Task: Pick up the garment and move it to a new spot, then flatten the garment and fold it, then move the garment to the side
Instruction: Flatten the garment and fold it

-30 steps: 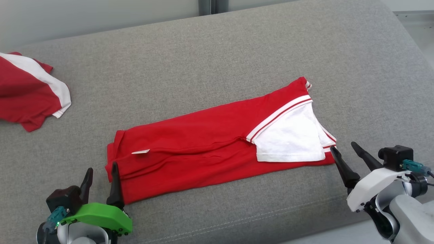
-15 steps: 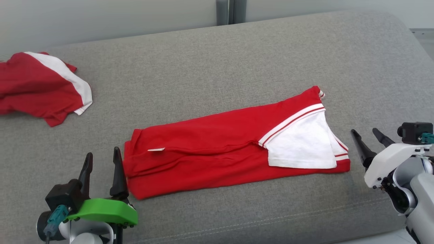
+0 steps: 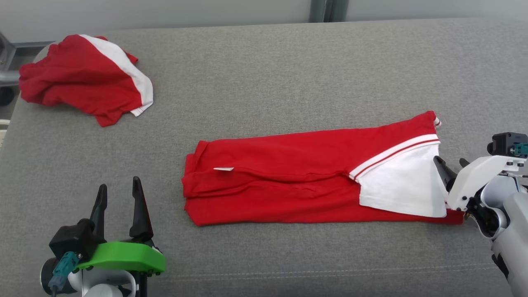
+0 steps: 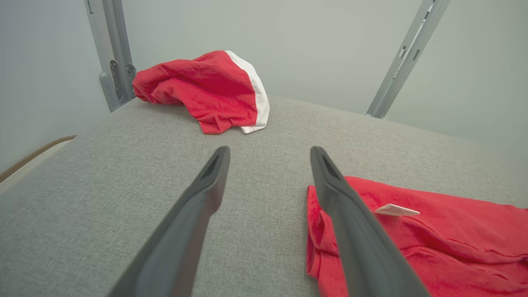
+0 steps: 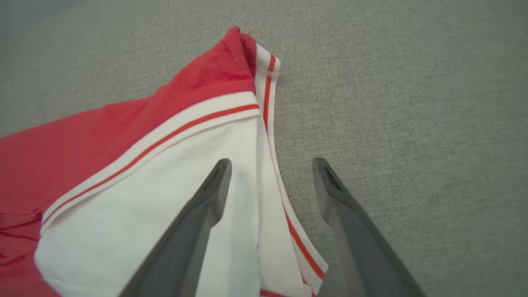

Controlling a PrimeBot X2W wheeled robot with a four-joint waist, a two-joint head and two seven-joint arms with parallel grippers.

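The garment (image 3: 288,181), a red shirt with a white sleeve and striped trim, lies folded into a long flat strip across the grey cushion (image 3: 264,82). Its left end (image 4: 433,243) carries a small white tag. My left gripper (image 3: 119,184) stands open at the lower left, a short way left of that end, with nothing between its fingers (image 4: 270,150). My right gripper (image 3: 450,161) is open at the garment's right end. It straddles the sleeve's edge (image 5: 144,185): one finger is over the white cloth, the other over bare cushion (image 5: 272,161).
A second red and white garment (image 3: 82,78) lies crumpled at the cushion's far left corner (image 4: 206,90). Grey metal posts (image 4: 113,53) rise behind the cushion against a pale wall. A stitched seam runs along the cushion's near side.
The head camera has swung left, shifting the whole picture right. My left gripper has drawn away from the garment's left corner. My right gripper went out to the right, then came back over the white sleeve's edge.
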